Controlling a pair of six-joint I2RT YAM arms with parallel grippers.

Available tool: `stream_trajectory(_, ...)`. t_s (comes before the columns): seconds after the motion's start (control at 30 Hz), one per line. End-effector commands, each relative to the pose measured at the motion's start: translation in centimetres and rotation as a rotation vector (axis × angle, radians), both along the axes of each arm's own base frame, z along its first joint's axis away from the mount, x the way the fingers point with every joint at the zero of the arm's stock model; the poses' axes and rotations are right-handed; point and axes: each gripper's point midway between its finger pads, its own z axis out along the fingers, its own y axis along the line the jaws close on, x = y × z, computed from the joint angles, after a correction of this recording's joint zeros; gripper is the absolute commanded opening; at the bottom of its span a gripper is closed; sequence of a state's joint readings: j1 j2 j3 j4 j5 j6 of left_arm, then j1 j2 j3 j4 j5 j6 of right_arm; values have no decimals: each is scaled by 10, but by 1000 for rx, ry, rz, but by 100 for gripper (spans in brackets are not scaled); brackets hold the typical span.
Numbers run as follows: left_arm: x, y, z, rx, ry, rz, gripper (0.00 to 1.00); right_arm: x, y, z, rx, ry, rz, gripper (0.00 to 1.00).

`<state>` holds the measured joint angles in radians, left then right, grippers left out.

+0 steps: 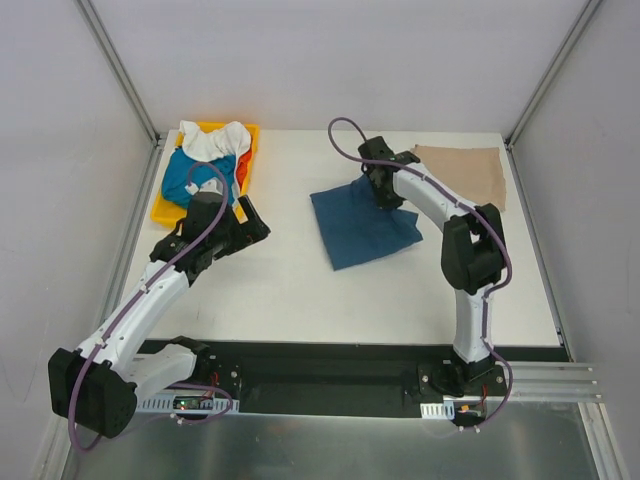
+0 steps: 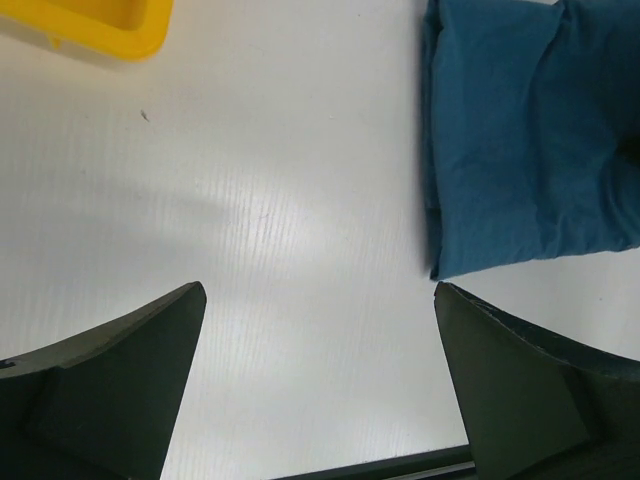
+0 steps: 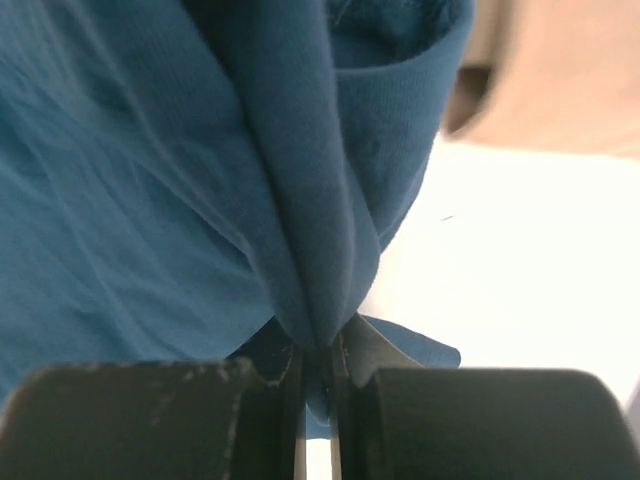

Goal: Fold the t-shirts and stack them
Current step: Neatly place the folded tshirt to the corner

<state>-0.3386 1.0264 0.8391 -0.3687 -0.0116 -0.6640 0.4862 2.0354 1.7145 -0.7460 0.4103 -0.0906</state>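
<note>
A folded dark navy t-shirt (image 1: 362, 225) lies at the table's middle. It also shows in the left wrist view (image 2: 530, 140). My right gripper (image 1: 385, 192) is shut on its far edge, the cloth (image 3: 300, 230) pinched between the jaws. A folded beige-tan t-shirt (image 1: 462, 172) lies flat at the back right and shows in the right wrist view (image 3: 560, 70). My left gripper (image 1: 252, 222) is open and empty above bare table, left of the navy shirt. White (image 1: 212, 140), teal (image 1: 190, 175) and orange-red (image 1: 243, 165) t-shirts lie crumpled in the yellow tray (image 1: 166, 207).
The yellow tray stands at the back left, and its corner shows in the left wrist view (image 2: 100, 25). Enclosure posts rise at the back corners. A black rail (image 1: 330, 365) runs along the near edge.
</note>
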Motion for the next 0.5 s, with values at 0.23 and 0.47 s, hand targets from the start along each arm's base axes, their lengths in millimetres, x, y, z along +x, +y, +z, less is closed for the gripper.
stream_trajectory(0.23, 9, 14, 16, 62, -34, 40, 99, 79, -78, 76, -302, -183, -109, 1)
stream_trajectory(0.47, 15, 20, 24, 99, -60, 55, 99, 107, -102, 111, -393, -268, -103, 1)
